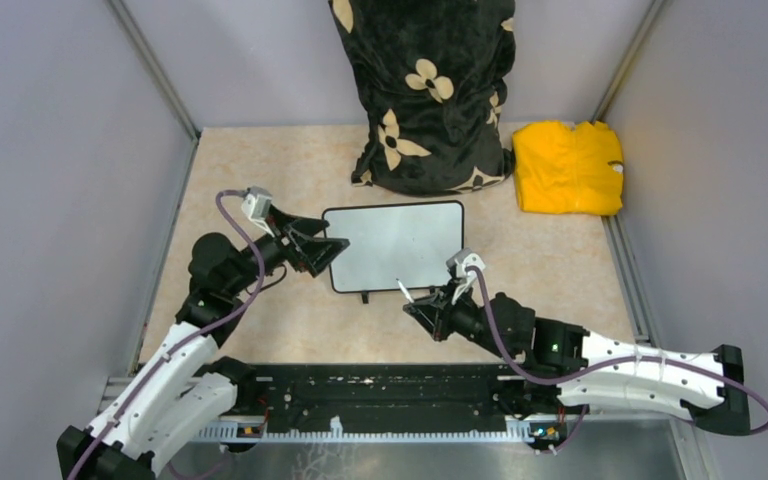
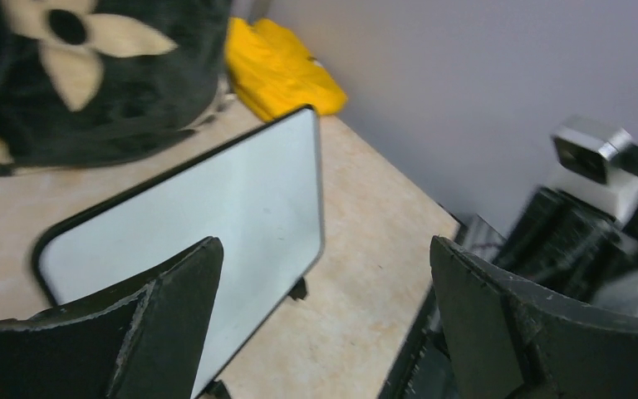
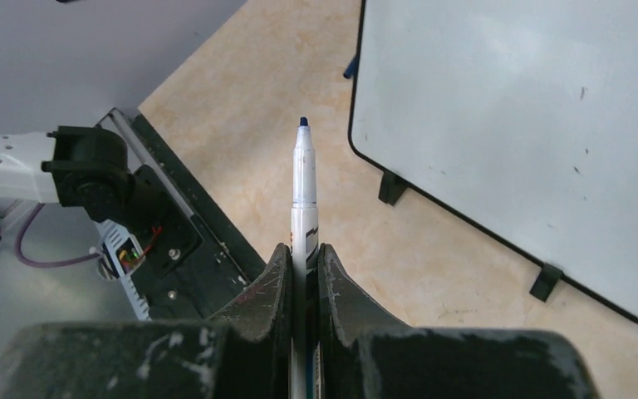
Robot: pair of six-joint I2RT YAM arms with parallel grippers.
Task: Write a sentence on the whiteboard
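The whiteboard [image 1: 395, 245] lies flat on the table, its two black feet on the near edge. Its surface is blank; no sentence shows on it. It also shows in the left wrist view [image 2: 241, 199] and the right wrist view [image 3: 515, 125]. My left gripper [image 1: 332, 252] is open and empty, hovering at the board's left edge; in its own view [image 2: 324, 266] the jaws stand wide apart. My right gripper [image 1: 428, 308] is shut on a white marker [image 3: 302, 187] with an uncapped blue tip, just in front of the board's near edge, tip clear of the board.
A black plush bag with cream flowers [image 1: 430, 90] stands behind the board. A folded yellow cloth [image 1: 568, 166] lies at the back right. Grey walls enclose the table on three sides. A black rail [image 1: 380, 395] runs along the near edge.
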